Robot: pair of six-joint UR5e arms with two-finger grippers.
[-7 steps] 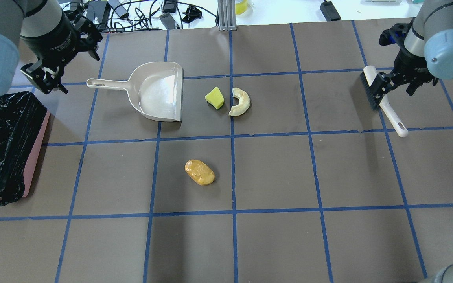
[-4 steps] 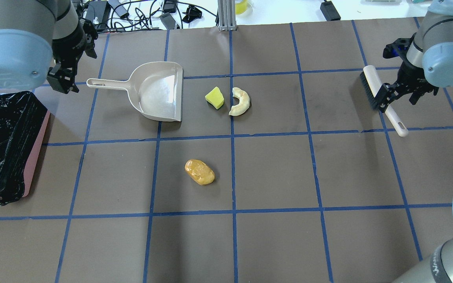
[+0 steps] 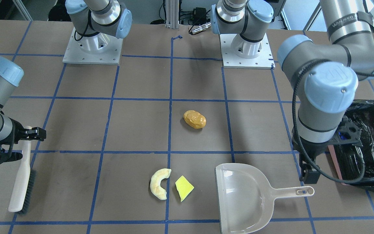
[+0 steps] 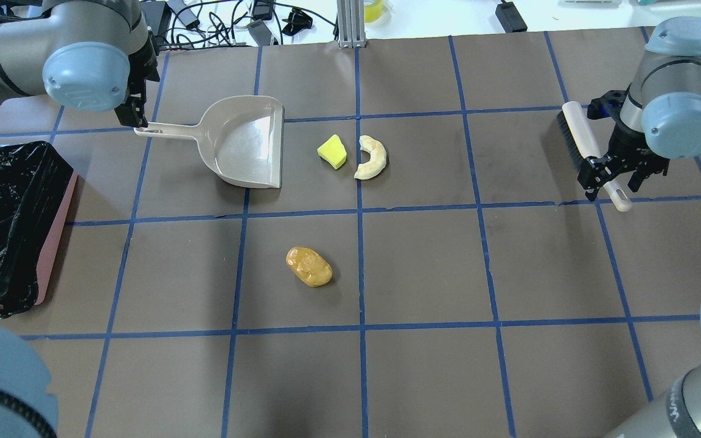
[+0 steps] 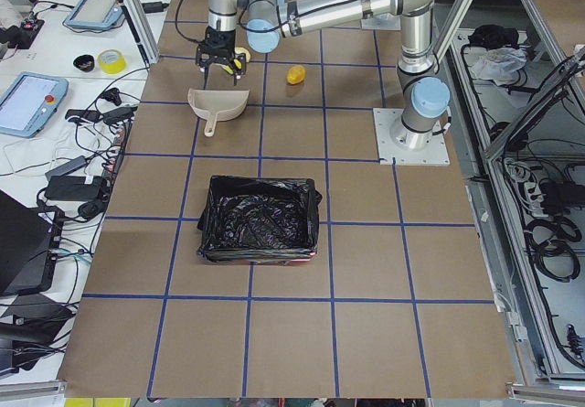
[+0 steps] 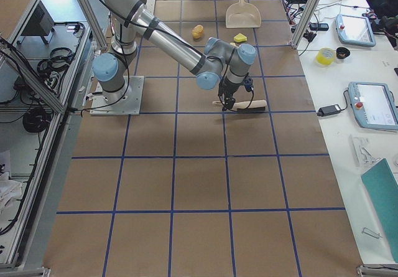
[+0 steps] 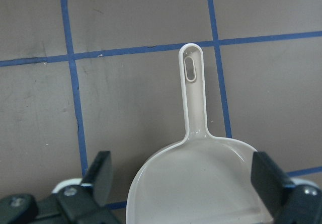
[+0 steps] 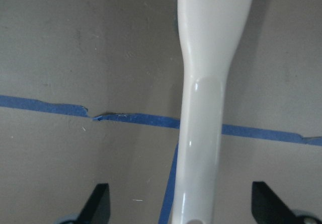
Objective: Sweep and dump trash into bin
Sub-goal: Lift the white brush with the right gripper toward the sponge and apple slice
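The trash lies on the brown mat: an orange-brown lump (image 4: 308, 266) (image 3: 194, 119), a pale crescent slice (image 4: 372, 157) (image 3: 159, 183) and a yellow wedge (image 4: 332, 151) (image 3: 184, 188). The beige dustpan (image 4: 244, 143) (image 7: 196, 183) lies left of the wedge. The black-lined pink bin (image 4: 3, 225) (image 3: 368, 143) stands at the left edge. My left gripper (image 4: 134, 115) (image 7: 182, 168) is open and empty over the dustpan handle's end. My right gripper (image 4: 615, 179) (image 8: 182, 199) is open, its fingers either side of the white brush handle (image 8: 206, 108) without touching it. The brush (image 4: 588, 152) (image 3: 21, 182) lies flat.
Cables and power bricks (image 4: 204, 18) and an aluminium post (image 4: 350, 24) line the far edge. The arm bases (image 3: 93, 42) stand at the robot's side. Blue tape lines grid the mat.
My left gripper has swung right, from beside the bin to the dustpan handle's end. My right gripper has moved along the brush from the bristle head to near the handle's end.
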